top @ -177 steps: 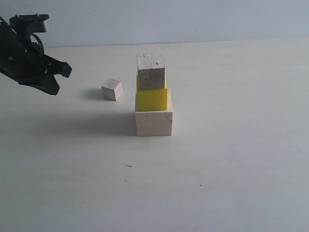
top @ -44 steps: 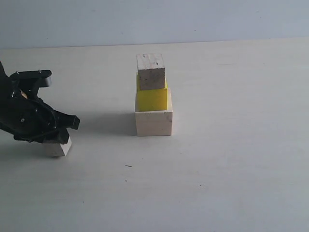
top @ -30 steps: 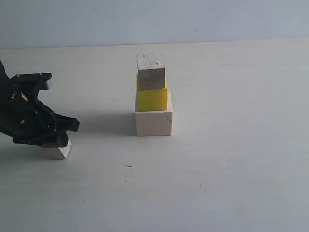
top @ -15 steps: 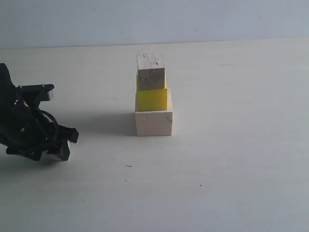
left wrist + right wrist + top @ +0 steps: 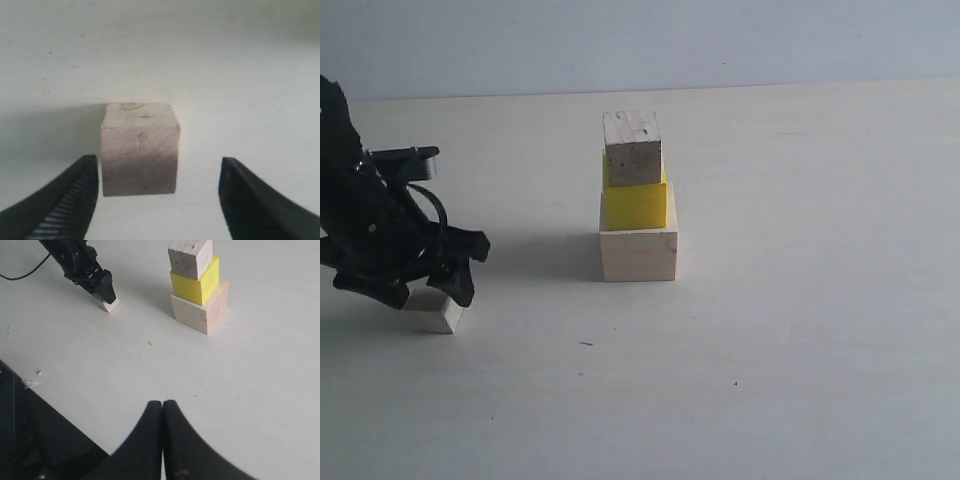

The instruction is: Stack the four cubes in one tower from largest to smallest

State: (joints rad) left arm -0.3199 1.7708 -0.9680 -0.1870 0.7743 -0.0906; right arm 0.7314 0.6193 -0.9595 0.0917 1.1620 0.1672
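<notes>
Three of the four cubes stand as a partial tower mid-table: the large pale wood cube [image 5: 638, 255] at the bottom, the yellow cube [image 5: 636, 205] on it, the speckled medium wood cube [image 5: 633, 150] on top. The small wood cube [image 5: 440, 316] [image 5: 140, 149] lies apart on the table at the left. My left gripper [image 5: 426, 293] [image 5: 157, 200] hovers over it, open, fingers [image 5: 70, 202] on either side, one close to the cube's face and the other well clear. My right gripper [image 5: 162, 412] is shut and empty, far from the tower [image 5: 199, 287].
The pale table [image 5: 790, 330] ends at a wall at the back. In the right wrist view a dark area [image 5: 35, 440] lies beyond the table's near edge, and a black cable [image 5: 25, 272] trails from the left arm [image 5: 75, 260].
My left gripper has opened and come down toward the small cube. The cube now rests on the table at the left. The tower and right gripper are unchanged.
</notes>
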